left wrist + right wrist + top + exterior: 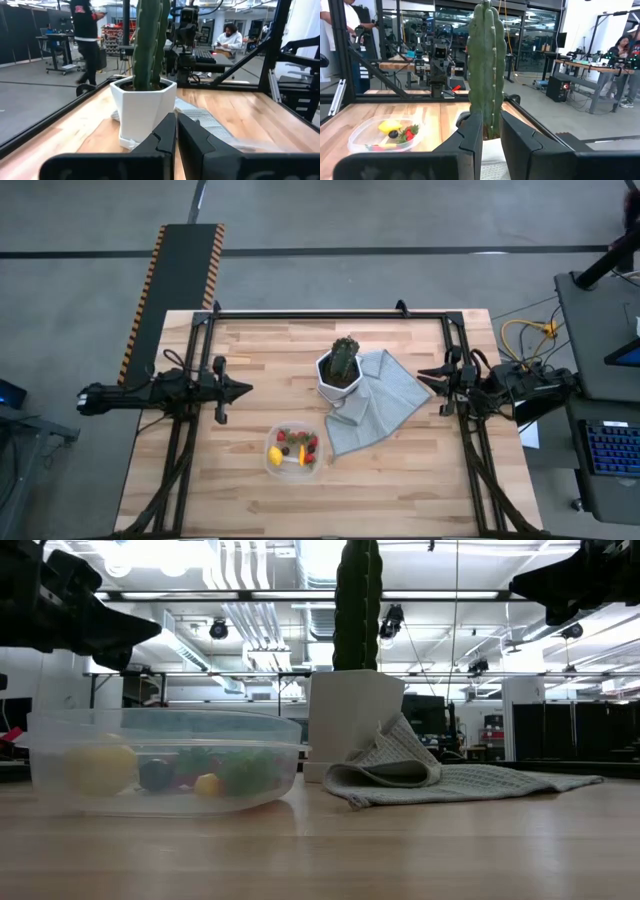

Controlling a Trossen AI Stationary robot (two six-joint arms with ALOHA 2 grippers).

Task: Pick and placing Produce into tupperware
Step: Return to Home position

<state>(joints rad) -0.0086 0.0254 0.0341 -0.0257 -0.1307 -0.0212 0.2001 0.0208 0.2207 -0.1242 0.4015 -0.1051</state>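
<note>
From above, the tupperware (293,450) sits towards the near edge of the bench (250,350), a little left of centre. The produce is already inside it, with a lemon (275,454) on its left side and strawberries (310,446) on its right. Just beyond it stands the cactus (345,352) in its white pot (335,385), and a grey cloth (385,400) spreads out to the right, touching the pot. The left claw (243,388) sits out at the left side and the right claw (425,375) at the right, both well apart from the container.

Down at bench height, the container is near and left. The lemon rests against its left wall with a dark berry (155,774) beside it. The pot and the folded cloth stand farther off on the right.

In the left wrist view, the left claw's fingers (162,137) are all but touching and hold nothing. The pot is straight ahead, and people (85,35) are in the room beyond.

In the right wrist view, the right claw shows a narrow gap and it too is empty. The cactus fills the middle, and the tupperware shows beyond it.

By my judgement the fruit is light, rounded and likely to roll, and the strawberries are soft. The best hold would be gentle, across a piece's middle. The container looks thin, slick and flexible, so its rim is the place to grip. The cactus and pot block any straight reach across the bench, and the cloth could snag a low claw.
</note>
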